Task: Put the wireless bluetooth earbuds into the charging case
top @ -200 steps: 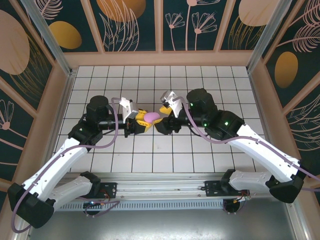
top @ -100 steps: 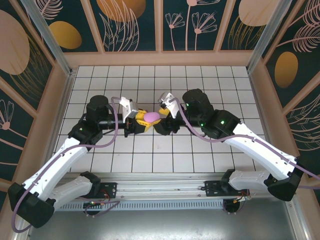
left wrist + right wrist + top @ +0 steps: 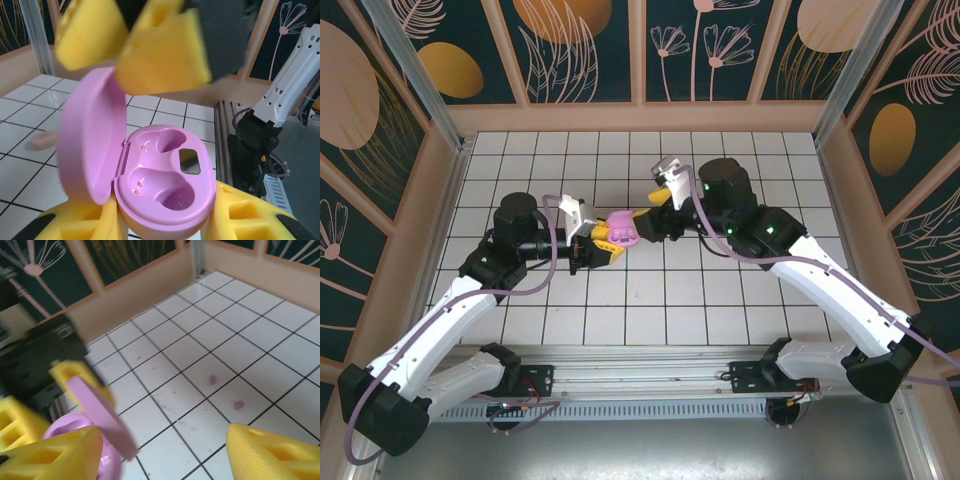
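Left claw [image 3: 603,238] is clamping the open case [image 3: 165,190], right claw [image 3: 165,450] gaping; earbuds [image 3: 238,404] looking tiny, slick, light, so pinch across their bodies.

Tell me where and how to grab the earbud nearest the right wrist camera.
Probably pinch the earbud across its sides, coming from straight above: it is a tiny low lump lying on the tile floor, apart from its neighbour.

Pink charging case [image 3: 165,192] is gripped in the left end effector [image 3: 165,227], lid hinged open and upright, both wells empty. 2 tiny pink earbuds [image 3: 212,379] lie near each other on the table [image 3: 200,335].
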Tool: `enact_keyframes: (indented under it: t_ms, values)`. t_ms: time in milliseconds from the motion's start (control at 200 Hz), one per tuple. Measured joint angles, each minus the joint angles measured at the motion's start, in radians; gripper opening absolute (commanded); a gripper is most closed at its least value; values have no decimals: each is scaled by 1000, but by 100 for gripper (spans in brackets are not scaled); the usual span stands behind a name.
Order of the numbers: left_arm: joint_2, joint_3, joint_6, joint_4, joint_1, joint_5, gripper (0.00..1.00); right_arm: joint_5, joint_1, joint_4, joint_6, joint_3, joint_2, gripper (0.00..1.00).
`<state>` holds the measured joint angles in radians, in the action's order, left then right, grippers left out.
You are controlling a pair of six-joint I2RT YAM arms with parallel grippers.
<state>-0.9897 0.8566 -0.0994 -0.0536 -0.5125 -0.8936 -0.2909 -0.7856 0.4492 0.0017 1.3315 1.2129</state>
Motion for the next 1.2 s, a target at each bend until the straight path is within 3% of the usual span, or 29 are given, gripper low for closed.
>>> enact_keyframes:
  t_ms: [571, 746, 911, 1036, 1201]
  values:
    - [10, -9, 29, -33, 0, 97, 0, -204, 72, -95, 173, -29, -4, 66]
    - [10, -27, 46, -36, 0, 132, 0, -215, 85, -107, 224, -32, -4, 66]
    - [20, -51, 61, -56, 0, 176, 0, -199, 169, -110, 317, -32, 9, 62]
    - [41, -74, 71, -84, 0, 201, 0, -176, 213, -103, 384, -16, 95, 61]
    - [80, -87, 79, -121, 0, 227, 0, -161, 215, -64, 448, 66, 323, 55]
